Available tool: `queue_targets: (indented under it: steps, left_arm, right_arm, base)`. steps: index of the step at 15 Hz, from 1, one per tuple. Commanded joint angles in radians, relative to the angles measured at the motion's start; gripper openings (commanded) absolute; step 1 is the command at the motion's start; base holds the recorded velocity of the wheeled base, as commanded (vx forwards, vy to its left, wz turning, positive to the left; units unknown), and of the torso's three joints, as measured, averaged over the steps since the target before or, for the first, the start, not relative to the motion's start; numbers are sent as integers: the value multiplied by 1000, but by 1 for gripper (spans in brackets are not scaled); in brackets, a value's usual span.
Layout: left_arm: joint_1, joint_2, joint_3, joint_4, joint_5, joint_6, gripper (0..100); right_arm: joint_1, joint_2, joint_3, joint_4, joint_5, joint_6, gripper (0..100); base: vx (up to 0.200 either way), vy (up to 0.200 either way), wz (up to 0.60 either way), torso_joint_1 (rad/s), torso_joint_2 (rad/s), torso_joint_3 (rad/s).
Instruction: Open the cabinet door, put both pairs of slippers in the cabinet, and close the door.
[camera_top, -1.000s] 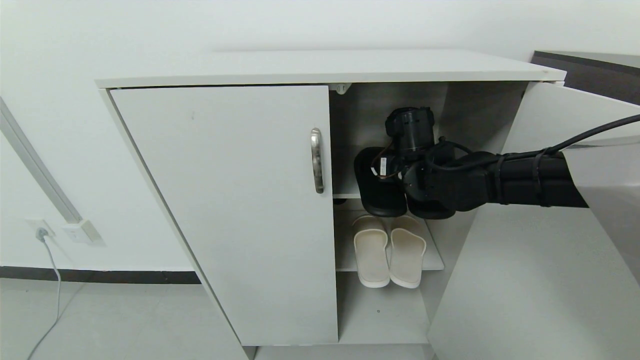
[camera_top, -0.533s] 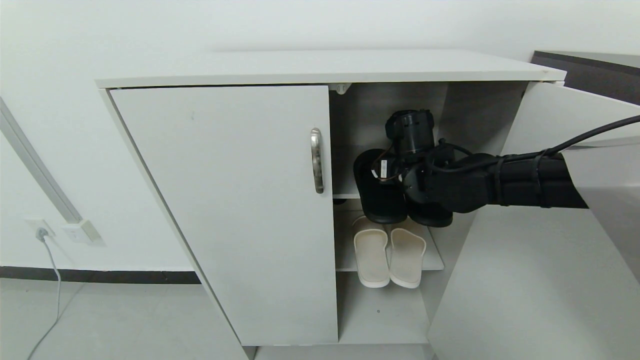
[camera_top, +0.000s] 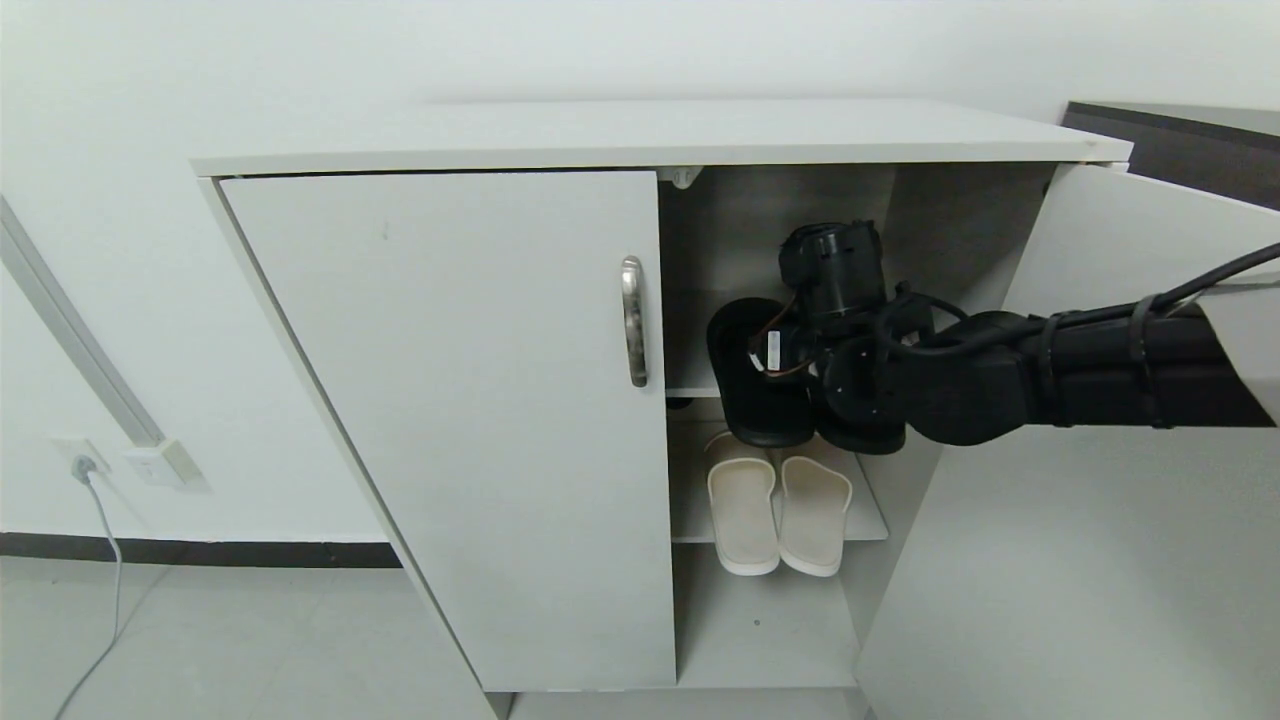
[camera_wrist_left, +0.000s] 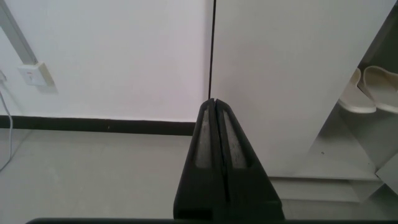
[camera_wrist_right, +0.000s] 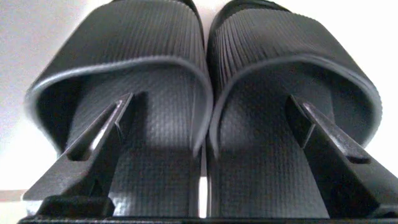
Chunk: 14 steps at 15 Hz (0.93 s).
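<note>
I am at the placing step for the second pair. My right arm reaches in through the open half of the cabinet (camera_top: 640, 130), and the black slippers (camera_top: 755, 400) lie side by side on the upper shelf (camera_top: 690, 385), toes inward, heels hanging a little over its front edge. My right claw (camera_wrist_right: 211, 98) is spread apart, with one of its fingers (camera_wrist_right: 93, 152) under the strap of each slipper. Neither finger presses on the two inner walls between them, so I judge the pair to be let go and lying on the shelf.

The white slippers (camera_top: 775, 505) sit together on the shelf below, heels also over the front edge. The bottom compartment (camera_top: 760, 630) holds nothing I can see. So both pairs are inside, and only the closing is left.

Next I need to draw the right claw straight back out from under the straps, without hooking them and dragging the slippers off the edge. A small push inward first may help the door clear the heels. Then the arm has to come out past the open right door (camera_top: 1050, 560) and swing it to.

The left door (camera_top: 470, 400) is shut. My left claw (camera_wrist_left: 214, 155) hangs low beside it, above the floor (camera_wrist_left: 93, 180), fingers pressed together on nothing.
</note>
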Motion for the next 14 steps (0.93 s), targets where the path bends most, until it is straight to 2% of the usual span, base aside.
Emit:
queue_targets:
  steps: [1, 7, 12, 14]
  left_arm:
    - [0, 1, 0, 0, 0, 0, 0]
    - [0, 1, 0, 0, 0, 0, 0]
    - [0, 1, 0, 0, 0, 0, 0]
    - [0, 1, 0, 0, 0, 0, 0]
  right_arm:
    - [16, -60, 48, -1, 1, 6, 100]
    - [94, -174, 183, -13, -16, 29, 100]
    - [102, -212, 235, -19, -39, 29, 100]
    - [134, -263, 304, -39, -27, 32, 100]
  base:
    - [0, 0, 0, 0, 0, 0]
    - [0, 0, 0, 0, 0, 0]
    - [0, 0, 0, 0, 0, 0]
    - [0, 0, 0, 0, 0, 0]
